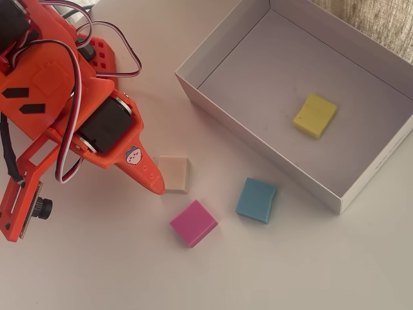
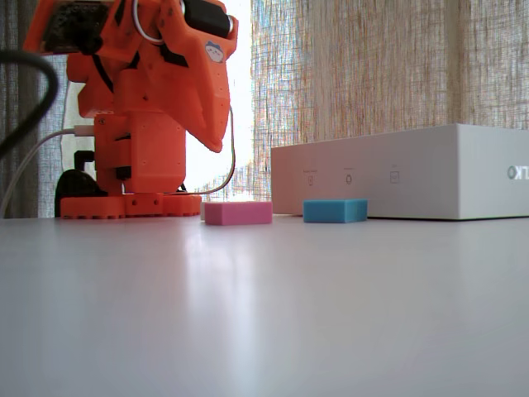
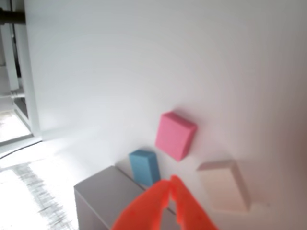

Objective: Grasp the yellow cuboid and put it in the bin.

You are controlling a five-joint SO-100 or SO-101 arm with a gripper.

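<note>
**Arm beside the box, yellow block already inside**

Overhead view, read outward from my gripper (image 1: 159, 187). My jaws are pressed together into one orange point, with nothing between them; the wrist view shows the same two tips (image 3: 169, 184) meeting. Just beside that point, touching or nearly so, lies the cream block (image 1: 174, 174). A little past it sits the pink block (image 1: 193, 222), turned at an angle, and beyond that the blue block (image 1: 256, 199), which lies near the box wall but apart from it. Farthest from me is the white box (image 1: 219, 103), open at the top with low walls. The yellow block (image 1: 315, 115) rests flat on the box floor, clear of every wall and well apart from my gripper. In the fixed view, the pink block stands left of the box and the blue block before the box's outer wall (image 2: 397, 174); the yellow block is hidden behind it.
</note>
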